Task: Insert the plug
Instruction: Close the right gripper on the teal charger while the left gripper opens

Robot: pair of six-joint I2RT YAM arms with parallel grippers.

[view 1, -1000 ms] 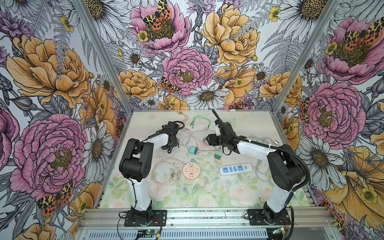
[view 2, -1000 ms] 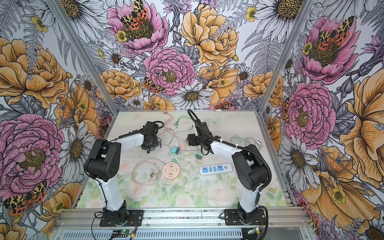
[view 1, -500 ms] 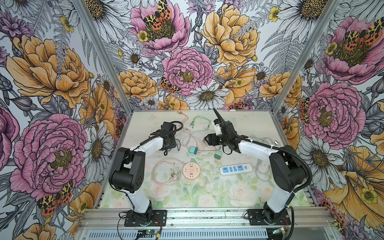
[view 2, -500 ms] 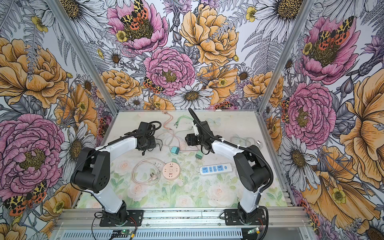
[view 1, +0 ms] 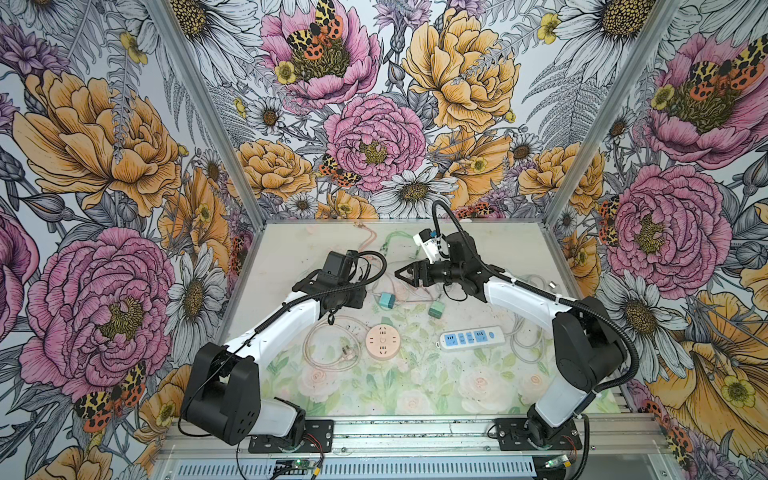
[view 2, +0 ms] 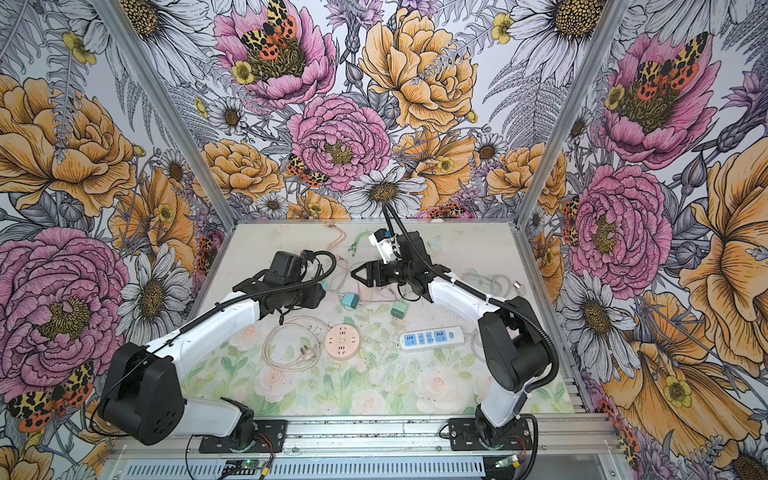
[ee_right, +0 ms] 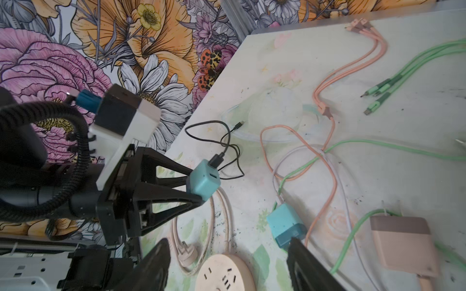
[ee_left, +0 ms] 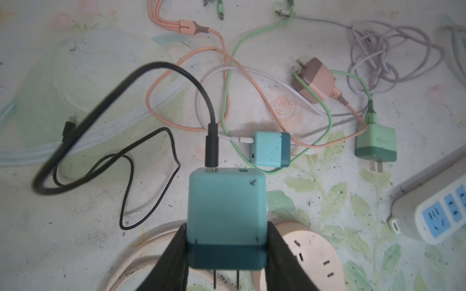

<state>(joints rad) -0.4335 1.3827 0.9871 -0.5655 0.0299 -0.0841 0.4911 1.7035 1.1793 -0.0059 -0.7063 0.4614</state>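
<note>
1. Two flat prongs [ee_left: 214, 278] stick out of the dark end of the teal charger [ee_left: 226, 214]. They point back along the fingers toward the palm, not down at any socket. My coming move turns on that.
2. The left gripper [ee_left: 227, 241] is clamped on this charger, one finger on each side at the dark band. A black cable [ee_left: 176, 73] leaves the far face and trails loosely over the table [view 1: 415, 399].
3. The charger hangs clear of the table, its long axis in line with the fingers. The round pink socket [ee_left: 311, 252] lies below, just beside the prong end and partly hidden by one finger.
4. The right gripper [view 1: 402, 274] has its jaws spread with nothing between them. It hovers over the cable tangle, near a smaller teal charger [ee_right: 286, 226] lying on the table.
5. I judge the left arm nearer the round socket. The blue-and-white power strip [view 1: 471, 338] lies on the right arm's side.
6. By my reckoning, the prongs must face downward before I lower. That needs a wrist turn, or a pass to the free gripper.
</note>
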